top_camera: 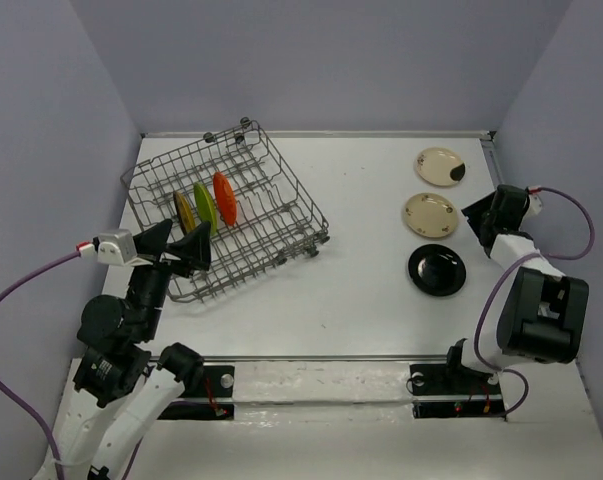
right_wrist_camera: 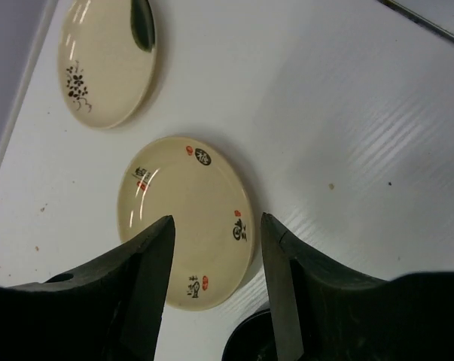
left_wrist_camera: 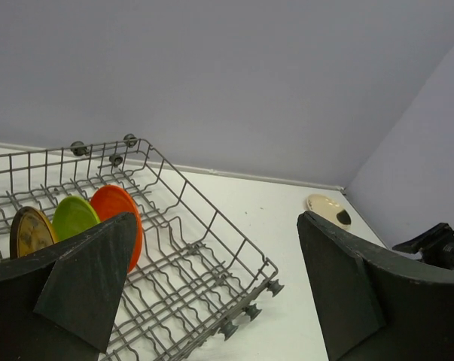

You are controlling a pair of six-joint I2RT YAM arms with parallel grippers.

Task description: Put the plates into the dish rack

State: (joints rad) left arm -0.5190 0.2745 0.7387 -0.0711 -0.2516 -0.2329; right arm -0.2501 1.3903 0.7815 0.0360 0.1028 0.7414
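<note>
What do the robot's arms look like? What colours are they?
Both arms mix chunky black joints with white links. The left arm and right arm each carry a purple cable; the left one has a small red band. Each end effector, left and right, has two black wedge-shaped fingers.

Your left pincer [left_wrist_camera: 215,226] is spread wide with nothing between its dark fingers. Past them, the large grey metal wire dish rack [left_wrist_camera: 183,265] holds a patterned dark gold plate [left_wrist_camera: 29,229], a lime green plate [left_wrist_camera: 74,216] and an orange plate [left_wrist_camera: 115,210] on edge, side by side. A small cream round plate [left_wrist_camera: 328,209] lies well apart on the white worktop [left_wrist_camera: 272,203].
</note>
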